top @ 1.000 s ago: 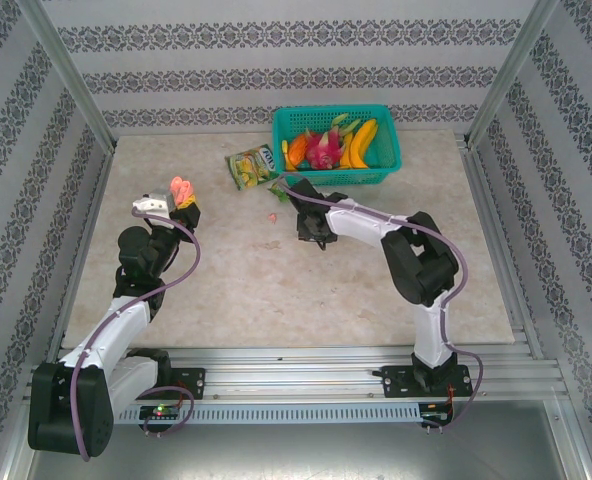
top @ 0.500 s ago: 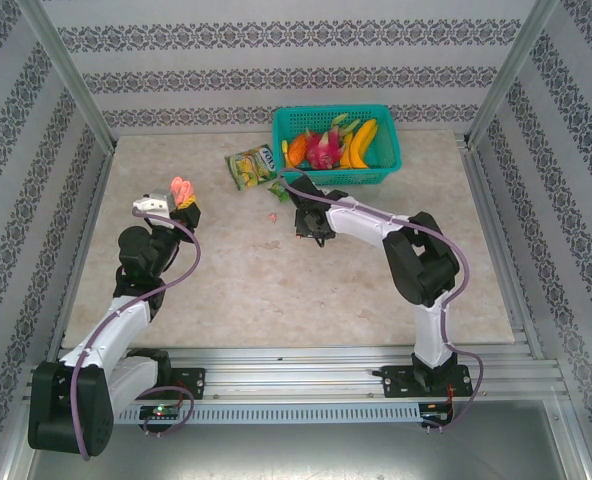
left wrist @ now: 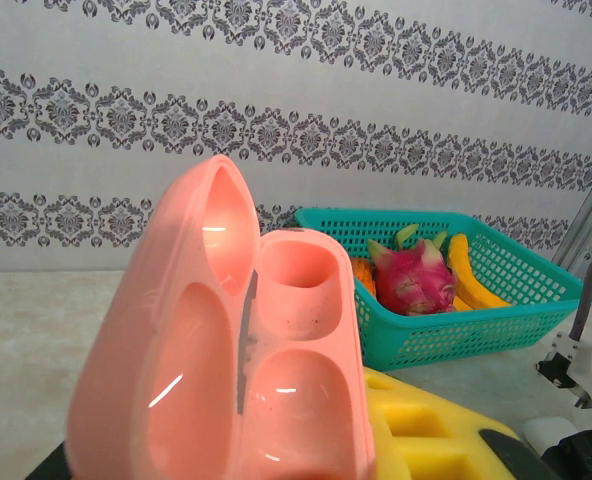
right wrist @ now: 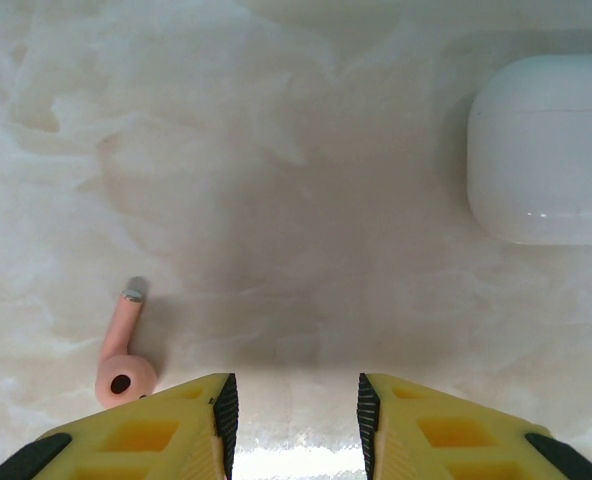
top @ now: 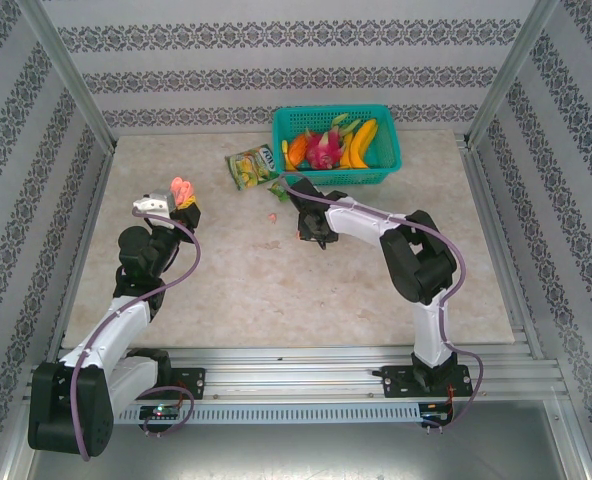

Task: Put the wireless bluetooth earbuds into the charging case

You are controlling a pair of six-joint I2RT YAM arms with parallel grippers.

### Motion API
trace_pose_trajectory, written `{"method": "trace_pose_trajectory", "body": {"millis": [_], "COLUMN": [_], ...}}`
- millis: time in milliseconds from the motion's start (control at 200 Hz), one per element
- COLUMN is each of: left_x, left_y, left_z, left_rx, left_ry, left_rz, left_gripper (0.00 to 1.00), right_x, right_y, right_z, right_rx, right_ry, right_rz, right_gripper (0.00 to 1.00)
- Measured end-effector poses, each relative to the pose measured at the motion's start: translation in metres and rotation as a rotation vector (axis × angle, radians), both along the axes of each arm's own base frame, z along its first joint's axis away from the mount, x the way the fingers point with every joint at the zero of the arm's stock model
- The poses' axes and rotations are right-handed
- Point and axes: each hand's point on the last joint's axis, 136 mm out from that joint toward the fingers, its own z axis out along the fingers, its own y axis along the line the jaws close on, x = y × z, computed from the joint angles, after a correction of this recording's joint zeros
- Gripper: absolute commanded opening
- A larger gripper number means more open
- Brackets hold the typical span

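I see my right gripper (right wrist: 294, 398) spread just beside the pink earbud (right wrist: 123, 352) on the tabletop (right wrist: 276, 150), while my left gripper (top: 176, 206) pinches the open pink charging case (left wrist: 226, 350).

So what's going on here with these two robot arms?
The left gripper holds an open pink charging case up off the table, and its sockets look empty. The right gripper, jaws open, hangs low over the table just beside a pink earbud lying flat there. A closed white case sits nearby. No earbud has gone in yet.
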Motion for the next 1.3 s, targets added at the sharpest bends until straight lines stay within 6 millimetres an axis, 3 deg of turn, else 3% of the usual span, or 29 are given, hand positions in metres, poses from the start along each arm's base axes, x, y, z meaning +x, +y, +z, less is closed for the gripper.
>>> {"method": "trace_pose_trajectory", "body": {"millis": [140, 275, 435, 550, 834, 1004, 1299], "left_x": [0.000, 0.000, 0.000, 0.000, -0.001, -0.002, -0.002], "left_y": [0.000, 0.000, 0.000, -0.001, 0.000, 0.000, 0.000], "left_z": [0.000, 0.000, 0.000, 0.000, 0.002, 0.003, 0.003], "left_rx": [0.000, 0.000, 0.000, 0.000, -0.001, -0.001, -0.001], "left_ry": [0.000, 0.000, 0.000, 0.000, -0.006, -0.008, -0.008], "left_rz": [0.000, 0.000, -0.002, -0.003, -0.003, -0.003, -0.003], "left_gripper": [0.00, 0.00, 0.00, 0.00, 0.00, 0.00, 0.00], "right_x": [0.001, 0.008, 0.017, 0.021, 0.038, 0.051, 0.048], "right_y": [0.002, 0.023, 0.061, 0.077, 0.078, 0.091, 0.107], "right_z": [-0.010, -0.012, 0.012, 0.028, 0.030, 0.029, 0.014], "right_rx": [-0.013, -0.009, 0.040, 0.081, 0.160, 0.214, 0.246], "right_ry": [0.021, 0.021, -0.033, -0.066, -0.067, -0.078, -0.035], "right_rz": [0.004, 0.033, 0.098, 0.124, 0.148, 0.191, 0.229], "right_gripper": [0.40, 0.39, 0.39, 0.40, 0.42, 0.42, 0.42]}}
